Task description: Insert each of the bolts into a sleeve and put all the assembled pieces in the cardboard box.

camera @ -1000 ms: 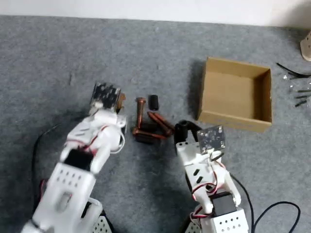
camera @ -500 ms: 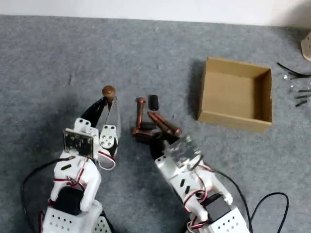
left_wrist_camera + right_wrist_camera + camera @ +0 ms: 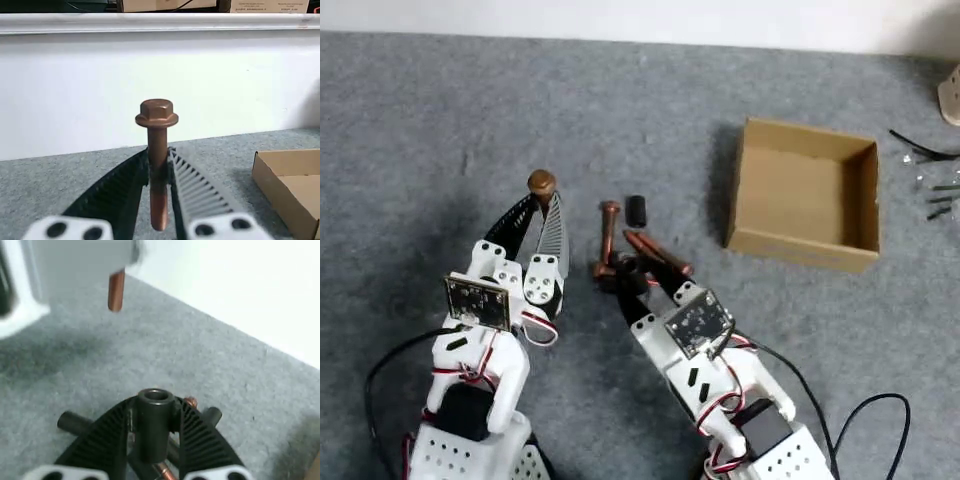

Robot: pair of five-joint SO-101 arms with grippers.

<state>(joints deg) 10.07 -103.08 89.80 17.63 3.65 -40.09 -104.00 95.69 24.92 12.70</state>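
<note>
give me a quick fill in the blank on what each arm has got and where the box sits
The left tool is shut on a copper ___.
The right tool is shut on a black ___.
The loose pile lies between the left tool and the cardboard ___.
Missing words: bolt; sleeve; box.

No writing can be read. The boxes (image 3: 167, 4) above the white wall (image 3: 150, 65) carry small labels, too tiny and blurred to make out.
</note>
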